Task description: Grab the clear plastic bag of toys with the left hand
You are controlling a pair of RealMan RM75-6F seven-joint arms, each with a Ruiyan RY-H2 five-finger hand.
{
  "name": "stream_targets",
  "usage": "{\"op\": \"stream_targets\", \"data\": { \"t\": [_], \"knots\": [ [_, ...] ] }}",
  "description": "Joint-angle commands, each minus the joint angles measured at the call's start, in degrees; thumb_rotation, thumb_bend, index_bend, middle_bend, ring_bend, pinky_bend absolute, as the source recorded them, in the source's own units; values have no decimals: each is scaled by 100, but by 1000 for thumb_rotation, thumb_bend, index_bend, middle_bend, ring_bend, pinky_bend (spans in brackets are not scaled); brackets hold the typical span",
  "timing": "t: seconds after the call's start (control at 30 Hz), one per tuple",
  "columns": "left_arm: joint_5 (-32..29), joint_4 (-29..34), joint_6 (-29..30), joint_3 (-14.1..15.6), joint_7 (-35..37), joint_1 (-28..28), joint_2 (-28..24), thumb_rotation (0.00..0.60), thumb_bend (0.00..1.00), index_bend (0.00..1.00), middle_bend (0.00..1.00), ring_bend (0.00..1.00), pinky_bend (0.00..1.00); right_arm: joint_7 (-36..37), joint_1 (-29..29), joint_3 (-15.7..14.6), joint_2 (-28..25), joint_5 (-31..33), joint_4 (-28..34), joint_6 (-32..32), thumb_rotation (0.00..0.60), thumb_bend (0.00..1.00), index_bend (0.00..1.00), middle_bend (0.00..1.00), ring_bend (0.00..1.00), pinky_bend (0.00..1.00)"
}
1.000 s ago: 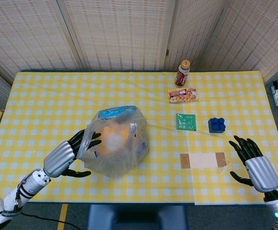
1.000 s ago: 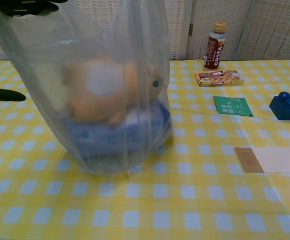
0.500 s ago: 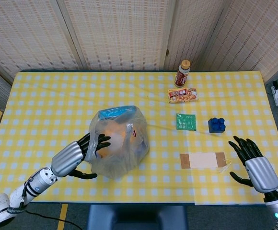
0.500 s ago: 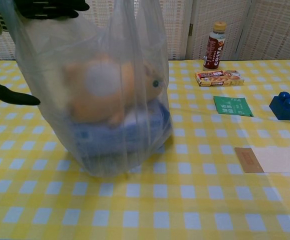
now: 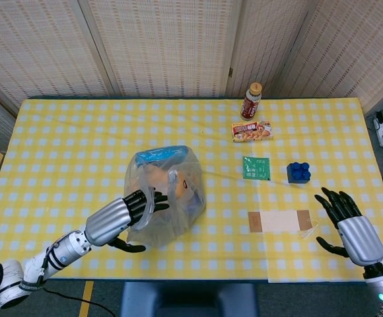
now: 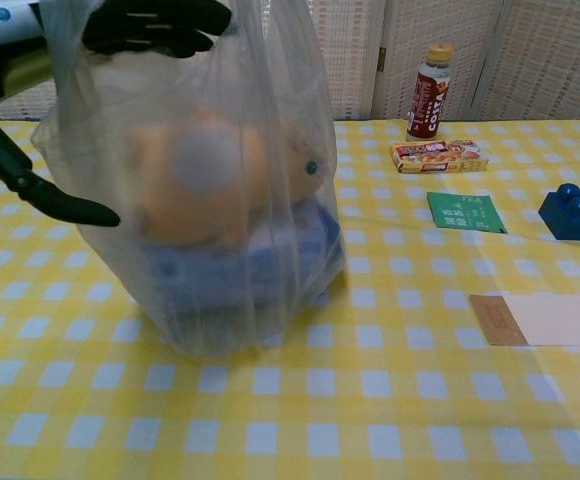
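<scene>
The clear plastic bag (image 5: 172, 188) stands upright on the yellow checked table (image 5: 66, 145), left of centre. It holds an orange plush toy (image 6: 205, 180) on top of a blue item (image 6: 240, 270). My left hand (image 5: 122, 216) is against the bag's near-left side. Its dark fingers (image 6: 155, 22) reach through the bag's left handle loop, and the thumb (image 6: 55, 200) reaches toward the side lower down, spread apart from them. The plastic is pushed in there. My right hand (image 5: 347, 224) hovers open at the table's near right, holding nothing.
A brown bottle (image 5: 251, 100) stands at the back, with a snack box (image 5: 251, 131) in front of it. A green packet (image 5: 257, 168), a blue toy brick (image 5: 298, 172) and a flat white and brown card (image 5: 280, 221) lie right of the bag.
My left hand has moved right, into the bag's side, and its fingers now reach farther through the bag's left handle loop. The bag's left wall is pushed in. The right hand has not moved.
</scene>
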State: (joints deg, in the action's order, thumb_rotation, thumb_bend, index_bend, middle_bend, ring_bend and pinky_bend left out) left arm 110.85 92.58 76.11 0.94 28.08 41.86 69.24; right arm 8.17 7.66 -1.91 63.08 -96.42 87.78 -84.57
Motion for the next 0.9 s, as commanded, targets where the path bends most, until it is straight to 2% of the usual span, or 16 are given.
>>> {"op": "stream_targets", "data": {
  "t": [0.03,0.3,0.53,0.9],
  "knots": [
    [-13,27,-93,21,90,83,11,600,121,59,88,90,135,10,-2,1,-4,-1,-2,-6,600,255,0,0,0,0],
    [-77,28,-198,53,401,241,33,600,121,59,88,90,155,17,-4,0,-6,-2,-4,-9,600,255,0,0,0,0],
    [-155,80,-339,67,932,451,-49,600,119,58,88,70,123,10,0,0,-6,0,1,1,600,255,0,0,0,0],
    [-423,48,-548,-16,1070,622,-93,600,117,57,87,63,125,41,-22,-8,-27,-36,11,-61,600,255,0,0,0,0]
  ]
}}
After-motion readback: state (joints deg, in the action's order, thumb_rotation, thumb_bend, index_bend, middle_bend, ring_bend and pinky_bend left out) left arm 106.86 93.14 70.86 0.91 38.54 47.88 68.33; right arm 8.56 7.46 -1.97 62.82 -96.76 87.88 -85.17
